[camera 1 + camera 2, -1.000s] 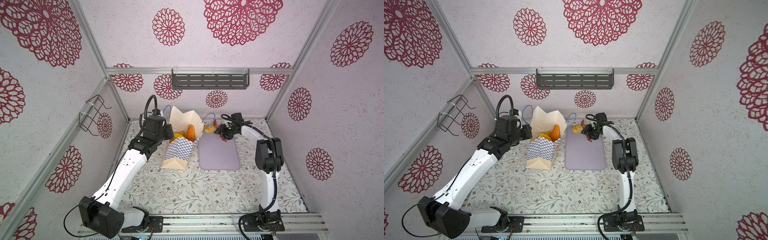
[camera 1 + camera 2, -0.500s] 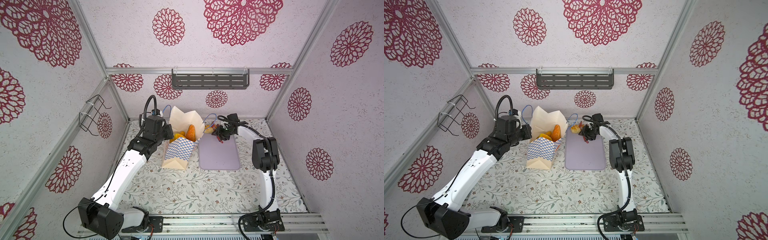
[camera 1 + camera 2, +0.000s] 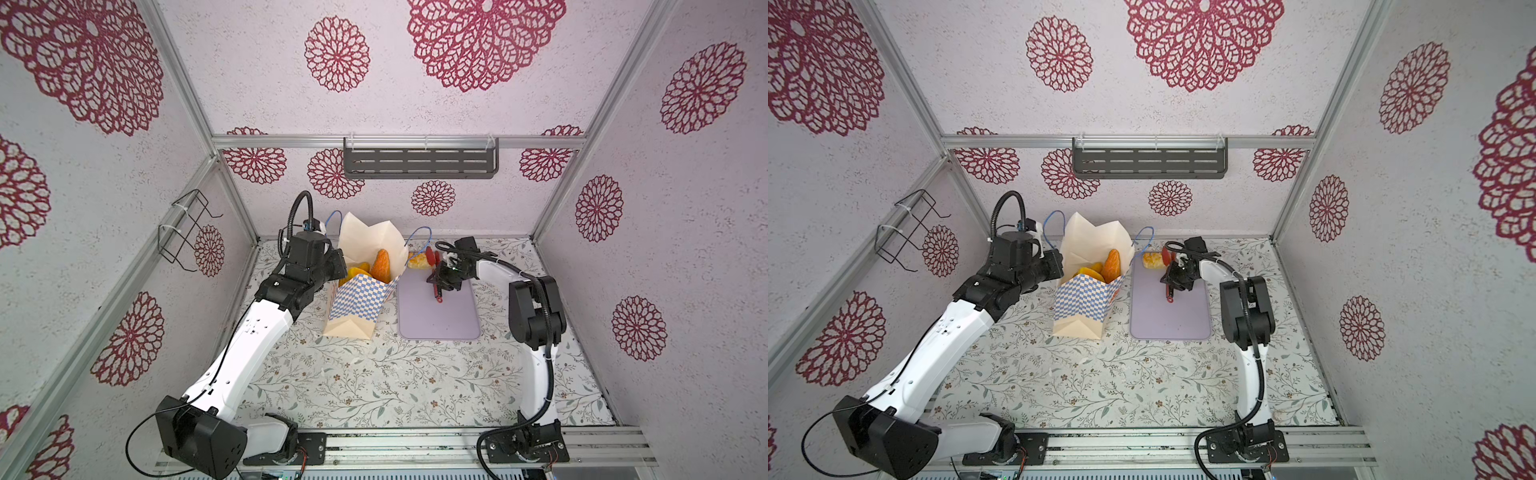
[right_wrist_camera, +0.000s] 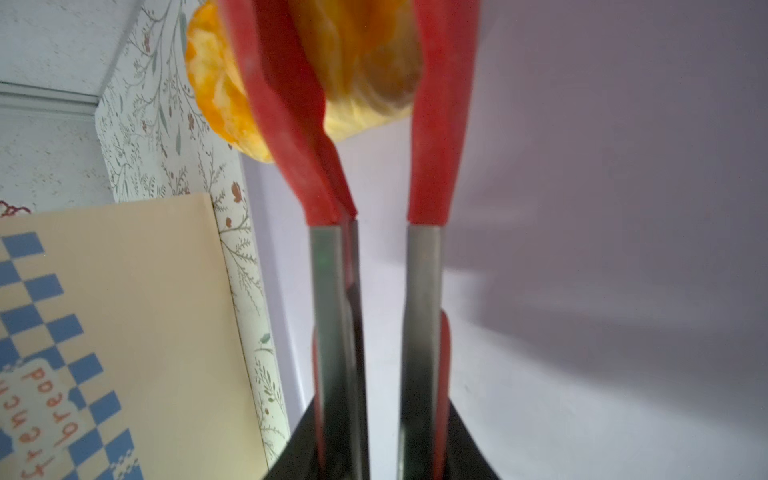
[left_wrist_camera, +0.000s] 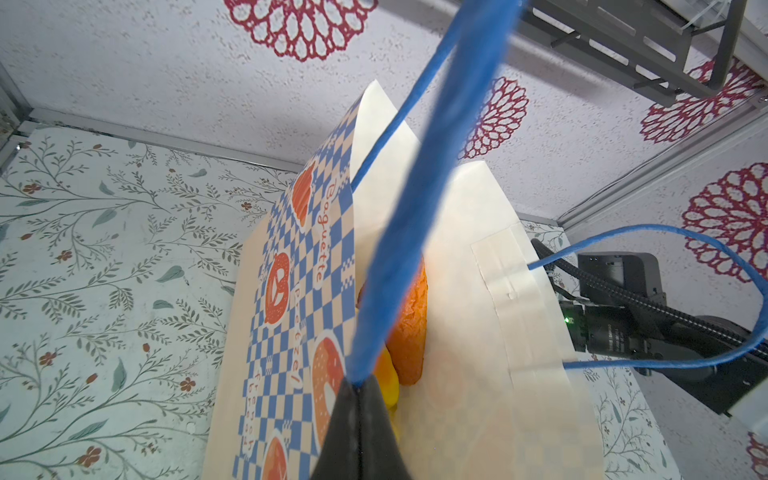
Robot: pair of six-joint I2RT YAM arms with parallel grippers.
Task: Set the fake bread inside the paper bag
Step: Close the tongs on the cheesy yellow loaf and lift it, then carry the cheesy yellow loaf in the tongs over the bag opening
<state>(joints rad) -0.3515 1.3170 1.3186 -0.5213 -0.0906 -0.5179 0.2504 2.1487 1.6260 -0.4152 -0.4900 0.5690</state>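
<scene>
Overhead, in both top views the paper bag (image 3: 360,300) (image 3: 1082,301) stands open on the floral table (image 3: 374,382) (image 3: 1100,382), just beside the lilac tray (image 3: 440,322) (image 3: 1171,322). An orange loaf (image 3: 381,266) (image 3: 1111,264) pokes out of its mouth. The left gripper (image 3: 337,266) (image 3: 1054,266) is at the bag's rim on the side away from the tray. The right gripper (image 3: 446,276) (image 3: 1179,276) hangs over the tray's far end, holding red tongs (image 3: 436,286) (image 3: 1169,291). Their tips reach a yellow roll (image 3: 417,260) (image 3: 1152,260) at the tray's far corner, near the bag. From the left wrist, the left gripper's (image 5: 358,388) fingers are pressed together on the bag's blue cord handle (image 5: 415,208), which runs up taut from them. Behind it the orange loaf (image 5: 411,324) leans inside the bag (image 5: 490,316). From the right wrist, the right gripper's (image 4: 380,440) fingers clamp the metal arms of the tongs (image 4: 424,270). The red tips sit either side of the yellow roll (image 4: 365,75), touching it. The roll overhangs the tray's (image 4: 602,208) edge. Whether it is lifted off the tray I cannot tell. The bag's (image 4: 133,299) checkered side stands close by.
</scene>
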